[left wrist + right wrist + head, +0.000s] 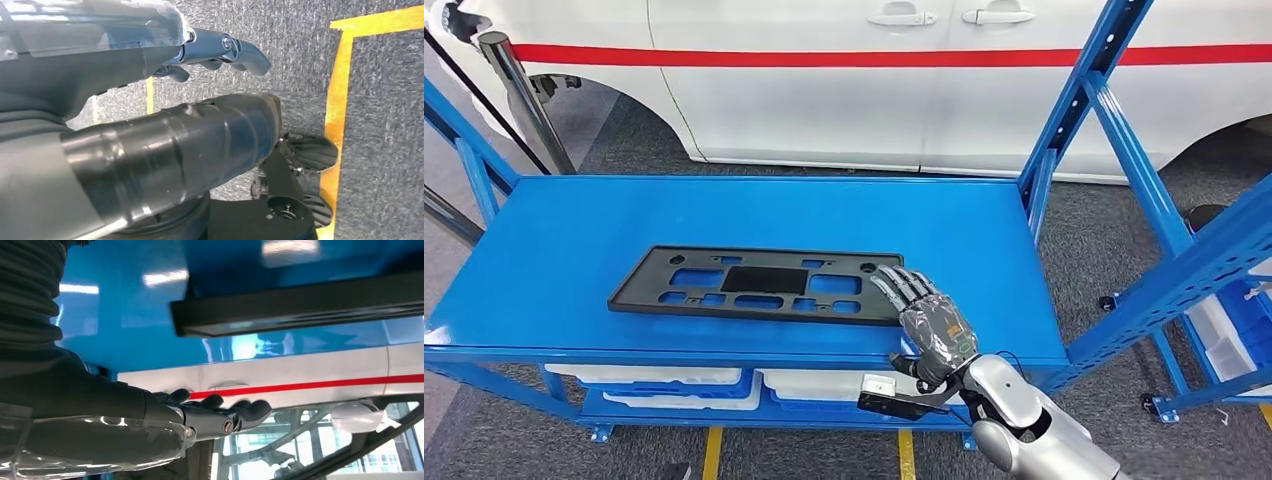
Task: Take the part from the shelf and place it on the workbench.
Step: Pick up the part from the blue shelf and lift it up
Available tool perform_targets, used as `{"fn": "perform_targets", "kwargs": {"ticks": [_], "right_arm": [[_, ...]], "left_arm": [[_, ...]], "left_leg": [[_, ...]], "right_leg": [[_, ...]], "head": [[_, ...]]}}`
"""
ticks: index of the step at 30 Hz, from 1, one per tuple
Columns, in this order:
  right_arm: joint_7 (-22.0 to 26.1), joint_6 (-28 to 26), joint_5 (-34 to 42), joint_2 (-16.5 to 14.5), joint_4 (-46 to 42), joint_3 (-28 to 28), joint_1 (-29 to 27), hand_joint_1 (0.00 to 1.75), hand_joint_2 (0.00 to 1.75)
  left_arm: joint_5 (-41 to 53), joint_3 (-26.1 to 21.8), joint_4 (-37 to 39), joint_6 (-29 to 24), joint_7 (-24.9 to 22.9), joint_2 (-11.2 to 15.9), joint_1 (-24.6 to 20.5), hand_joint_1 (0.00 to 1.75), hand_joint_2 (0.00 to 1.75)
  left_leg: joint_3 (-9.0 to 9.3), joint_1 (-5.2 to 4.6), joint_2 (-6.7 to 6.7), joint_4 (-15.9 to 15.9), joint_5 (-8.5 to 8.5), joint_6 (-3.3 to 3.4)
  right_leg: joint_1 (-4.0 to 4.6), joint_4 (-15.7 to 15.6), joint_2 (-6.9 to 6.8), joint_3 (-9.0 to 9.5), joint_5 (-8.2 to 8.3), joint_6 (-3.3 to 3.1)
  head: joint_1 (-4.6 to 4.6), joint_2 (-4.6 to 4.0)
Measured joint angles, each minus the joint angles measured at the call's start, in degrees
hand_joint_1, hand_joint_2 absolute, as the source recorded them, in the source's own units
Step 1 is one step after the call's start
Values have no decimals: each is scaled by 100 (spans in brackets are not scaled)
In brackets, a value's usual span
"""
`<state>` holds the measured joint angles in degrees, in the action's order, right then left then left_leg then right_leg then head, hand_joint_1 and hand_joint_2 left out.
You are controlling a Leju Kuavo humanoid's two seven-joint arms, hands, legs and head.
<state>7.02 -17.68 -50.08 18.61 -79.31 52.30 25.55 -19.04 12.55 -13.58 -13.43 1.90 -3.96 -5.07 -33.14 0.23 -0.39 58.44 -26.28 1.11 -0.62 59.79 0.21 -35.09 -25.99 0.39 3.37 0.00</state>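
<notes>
Reaching for the part (759, 285) is the step in hand, I'd judge. Part lies flat, centre-left of the head view, on the blue shelf (574, 240): a long black plastic frame w/ rectangular cut-outs and a solid middle panel. To its right, the right hand (924, 315) hovers at the frame's right end, fingers extended, holding nothing; contact can't be told. Best slide fingers under that edge and grip before lifting. Left hand (220, 50) hangs over the floor, fingers loosely apart, holding nothing.
</notes>
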Motion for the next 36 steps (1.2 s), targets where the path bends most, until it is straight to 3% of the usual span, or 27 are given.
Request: {"fn": "perform_targets", "kwargs": {"ticks": [2,4,7,9,10,13,15,19,20,22,24,25,26,28,29,34,36], "right_arm": [[-23,6,6,16,11,16,7,0,175],[-39,5,7,36,15,20,21,0,175],[-49,18,14,48,23,33,33,0,175],[-56,55,40,49,44,47,33,0,175],[-60,78,56,49,54,51,33,0,175],[-66,110,80,50,62,55,36,0,175],[-67,110,82,55,65,56,38,0,175],[-69,74,73,66,68,63,40,0,175],[-70,59,68,70,68,63,42,0,175],[-71,33,57,75,79,68,36,0,175],[-71,20,38,75,100,82,25,0,175],[-71,18,27,75,109,88,24,0,175],[-71,16,19,75,115,92,27,0,175],[-71,13,11,75,119,95,40,0,175],[-71,10,8,74,121,96,47,0,175],[-74,4,1,74,127,103,56,0,175],[-74,4,-1,74,127,103,62,0,175]], "left_arm": [[-3,-10,1,-8,11,1,-1,0,0],[-4,-13,1,-15,14,1,-1,0,0],[-6,-15,2,-24,15,0,2,0,0],[-8,-17,3,-23,14,0,10,0,0],[-9,-19,4,-23,13,1,12,0,0],[-10,-22,5,-24,13,11,6,0,0],[-10,-29,5,-17,14,24,-1,0,0],[-3,-46,5,25,13,25,3,0,0],[0,-50,5,33,13,24,-3,0,0],[5,-56,5,40,13,24,-15,0,0],[8,-59,5,40,10,24,-11,0,0],[9,-59,6,41,10,23,-8,0,0],[9,-60,6,42,9,21,-6,0,0],[9,-61,5,44,9,15,-12,0,0],[9,-62,5,43,9,13,-15,0,0],[10,-66,7,42,9,13,-18,0,0],[11,-66,7,42,9,13,-19,0,0]], "left_leg": [[0,3,3,-4,-13,-53],[-72,16,6,185,-155,-111],[-539,38,9,1175,-640,-174],[-761,40,9,1576,-706,-176],[-731,38,9,1479,-583,-159],[-237,4,8,396,-38,-39],[-50,-33,7,6,54,14],[29,-10,13,-150,119,89],[54,10,19,-197,144,114],[67,18,26,-220,157,144],[61,21,26,-205,146,147],[60,26,24,-189,136,139],[61,34,20,-164,118,123],[50,38,10,-83,62,65],[36,31,6,-45,38,31],[3,36,4,19,-21,-114],[-11,46,7,64,-67,-140]], "right_leg": [[0,-28,5,5,11,-65],[-16,-61,0,30,25,-140],[-8,-73,-8,43,20,-206],[9,-71,-4,48,14,-216],[18,-71,0,54,11,-217],[48,-68,11,85,-6,-201],[53,-70,10,85,-10,-160],[50,-11,11,73,-81,-35],[48,181,10,-9,-207,-10],[17,878,7,-338,-570,28],[-20,1427,6,-616,-731,68],[-41,1408,3,-614,-647,88],[-63,1153,-2,-492,-464,105],[-86,379,-11,-117,-124,118],[-85,114,-9,13,-43,102],[-68,-32,6,66,-22,-68],[-82,-54,2,80,-8,-101]], "head": [[-1,0],[-2,0],[-6,0],[-6,0],[-7,0],[-5,0],[-3,0],[-1,0],[1,0],[3,0],[2,0],[3,0],[3,0],[4,0],[2,0],[-2,0],[-2,0]]}}
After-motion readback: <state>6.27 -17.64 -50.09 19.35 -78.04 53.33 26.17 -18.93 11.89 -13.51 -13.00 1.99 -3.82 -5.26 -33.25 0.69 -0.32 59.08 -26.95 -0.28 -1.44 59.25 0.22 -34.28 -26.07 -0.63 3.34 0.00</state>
